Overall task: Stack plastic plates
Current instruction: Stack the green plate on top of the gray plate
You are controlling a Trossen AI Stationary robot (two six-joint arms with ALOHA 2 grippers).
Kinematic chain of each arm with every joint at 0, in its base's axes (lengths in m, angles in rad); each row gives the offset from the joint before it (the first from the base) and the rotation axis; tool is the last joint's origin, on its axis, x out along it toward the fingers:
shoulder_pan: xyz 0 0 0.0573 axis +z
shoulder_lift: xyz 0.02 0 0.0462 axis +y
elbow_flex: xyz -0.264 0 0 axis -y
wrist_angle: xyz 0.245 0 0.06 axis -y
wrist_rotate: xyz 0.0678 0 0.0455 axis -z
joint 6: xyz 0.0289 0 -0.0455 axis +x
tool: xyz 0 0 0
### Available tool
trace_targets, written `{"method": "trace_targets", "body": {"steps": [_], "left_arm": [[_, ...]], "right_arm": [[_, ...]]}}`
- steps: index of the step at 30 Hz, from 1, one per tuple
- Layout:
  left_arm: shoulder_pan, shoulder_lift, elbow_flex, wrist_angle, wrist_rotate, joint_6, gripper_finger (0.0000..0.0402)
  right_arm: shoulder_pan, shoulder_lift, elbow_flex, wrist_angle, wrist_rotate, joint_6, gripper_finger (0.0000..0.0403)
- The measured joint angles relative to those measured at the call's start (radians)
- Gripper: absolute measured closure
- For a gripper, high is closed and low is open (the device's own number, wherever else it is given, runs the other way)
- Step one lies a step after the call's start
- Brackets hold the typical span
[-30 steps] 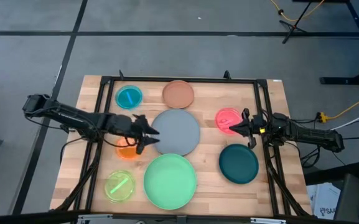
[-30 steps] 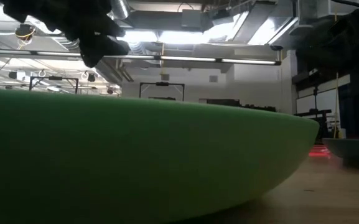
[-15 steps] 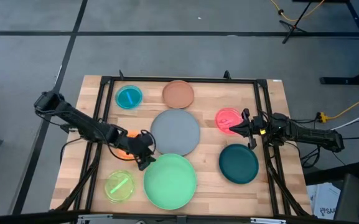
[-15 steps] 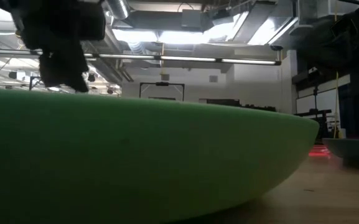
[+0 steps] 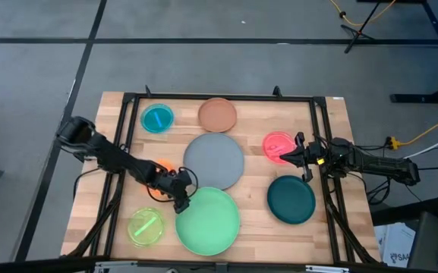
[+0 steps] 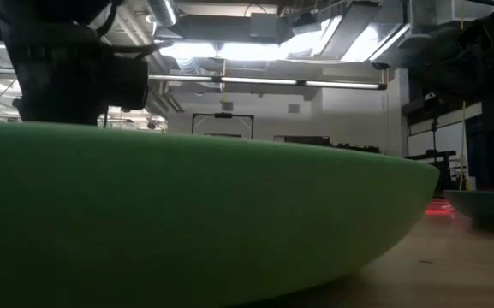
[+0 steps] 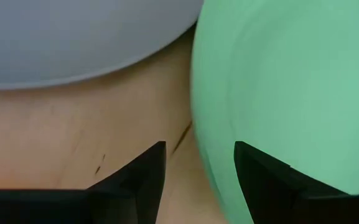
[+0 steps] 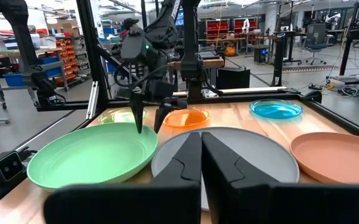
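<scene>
Eight plates rest flat on the wooden table: grey, light green, dark teal, terracotta, cyan, pink, yellow-green, and orange, which is partly hidden under my left arm. My left gripper is open and points down at the light green plate's far-left rim. One finger stands over the plate and one outside it, with no touch showing. My right gripper is shut and waits by the pink plate's right edge.
A black frame runs around the table's far and side edges. In the low view the light green plate fills the foreground. Bare wood shows between the light green and teal plates and along the near right corner.
My left gripper has moved from the grey plate's left rim toward the table's near edge, arriving at the light green plate's far-left rim, and it has come lower over the table. The plates have not moved.
</scene>
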Motion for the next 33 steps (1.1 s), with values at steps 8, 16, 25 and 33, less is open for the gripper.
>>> {"method": "trace_targets", "body": {"steps": [8,16,25,33], "left_arm": [[0.0,0.048,0.0,0.02,0.001,0.019,0.0274],[0.0,0.049,0.0,0.047,0.022,0.016,0.0376],[0.0,0.038,0.001,0.087,0.077,0.019,0.0394],[0.042,-0.055,0.065,0.05,0.118,0.108,0.0394]], "right_arm": [[0.0,0.0,0.0,0.0,0.0,-0.001,0.0402],[-0.001,0.0,0.0,-0.017,0.057,-0.003,0.0402],[-0.001,0.0,0.0,-0.045,0.082,-0.003,0.0402],[-0.001,0.0,0.0,-0.041,0.087,-0.004,0.0402]]}}
